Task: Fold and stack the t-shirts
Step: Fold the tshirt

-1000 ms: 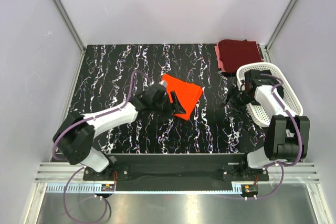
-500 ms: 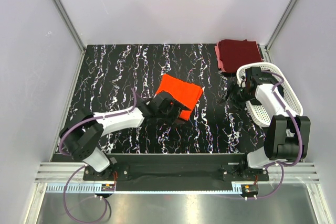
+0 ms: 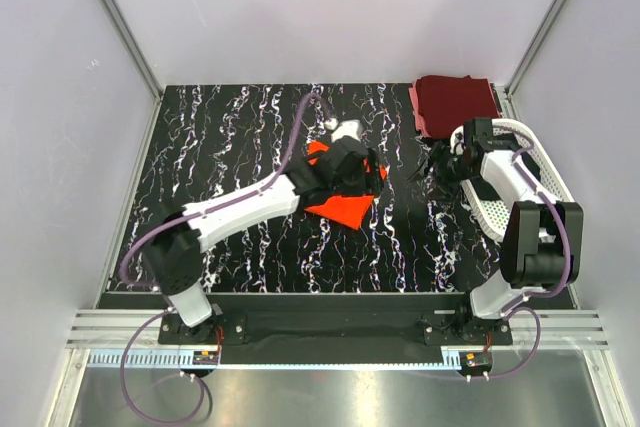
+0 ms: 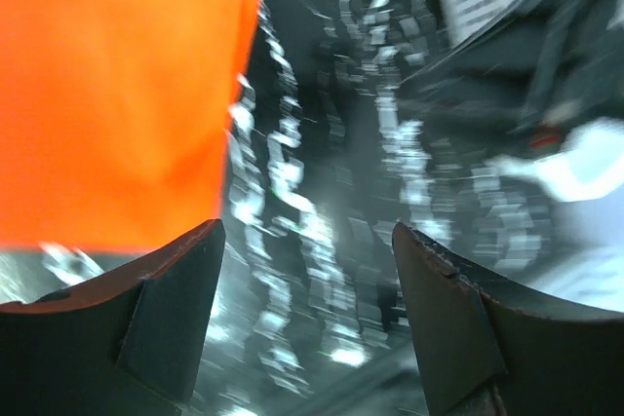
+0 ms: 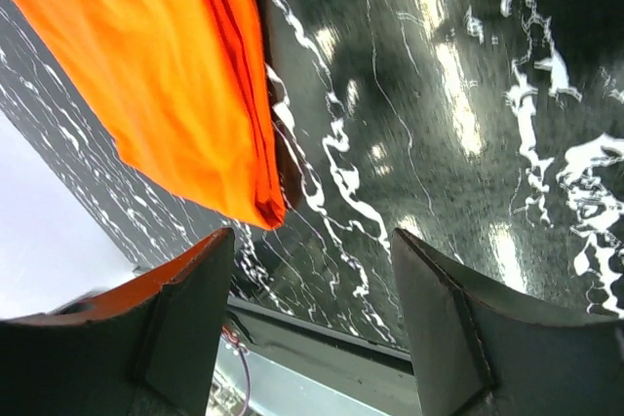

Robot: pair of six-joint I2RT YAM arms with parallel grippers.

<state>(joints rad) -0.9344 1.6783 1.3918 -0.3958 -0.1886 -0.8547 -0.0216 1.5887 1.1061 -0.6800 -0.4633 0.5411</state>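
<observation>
I saw the folded bright orange cloth t-shirt [image 3: 342, 209] lying near the middle of the black, white-veined table [image 3: 220, 137], partly under the left arm. The left gripper [image 4: 307, 260] hung just beside the shirt's edge, jaws wide apart and holding nothing. The right gripper [image 5: 312, 250] was likewise spread, with only bare tabletop between its fingers. The folded dark maroon t-shirt [image 3: 455, 102] sat at the far right corner, just behind the white perforated plastic basket [image 3: 497, 209].

Overhead camera, high above and behind the arm bases [image 3: 190, 315], looks down on the whole dark marbled counter [image 3: 230, 137]. Each wrist camera looks out close between its own jaws at the counter. All three views share the orange shirt [image 3: 343, 210].
</observation>
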